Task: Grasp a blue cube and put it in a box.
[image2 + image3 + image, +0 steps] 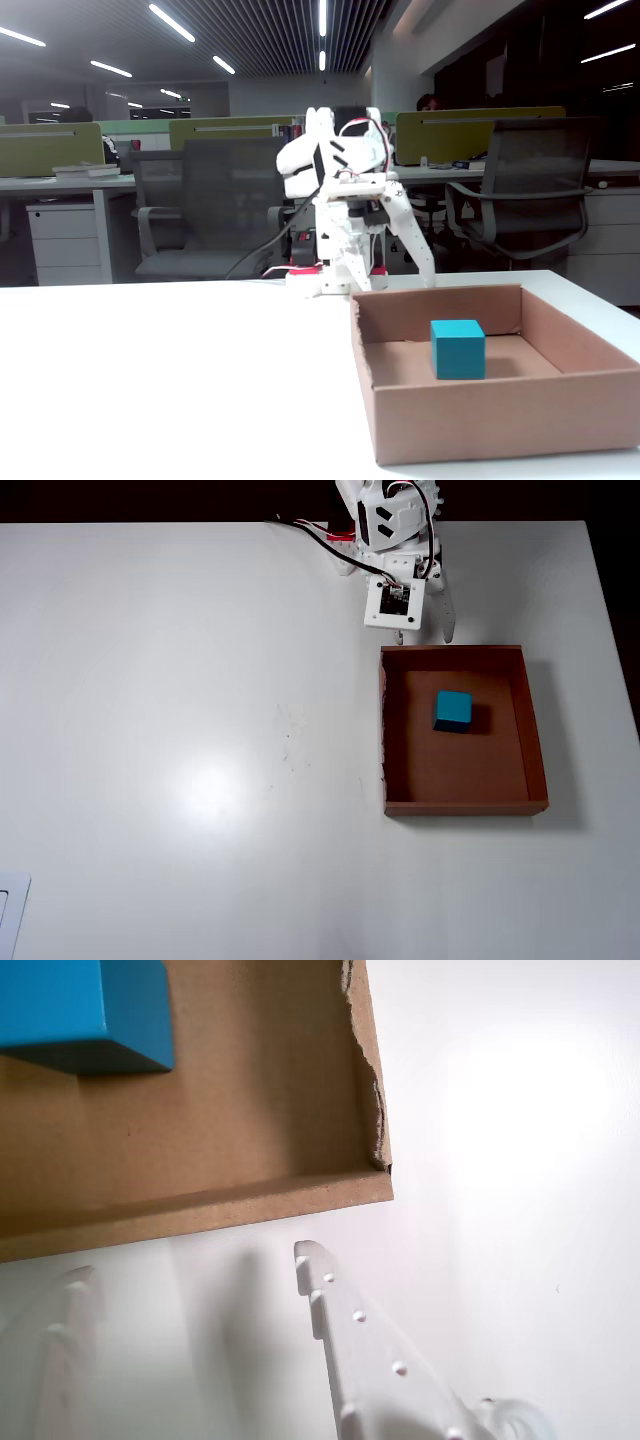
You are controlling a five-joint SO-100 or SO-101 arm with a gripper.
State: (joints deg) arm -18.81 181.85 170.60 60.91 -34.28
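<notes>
Resting on the floor of the box [535, 730], the blue cube [452, 711] sits inside its walls, nearer the wall that faces the arm. The gripper [425, 637] hangs just outside that wall over the white table [180, 680], its fingers [345, 1330] spread apart and holding nothing.
</notes>
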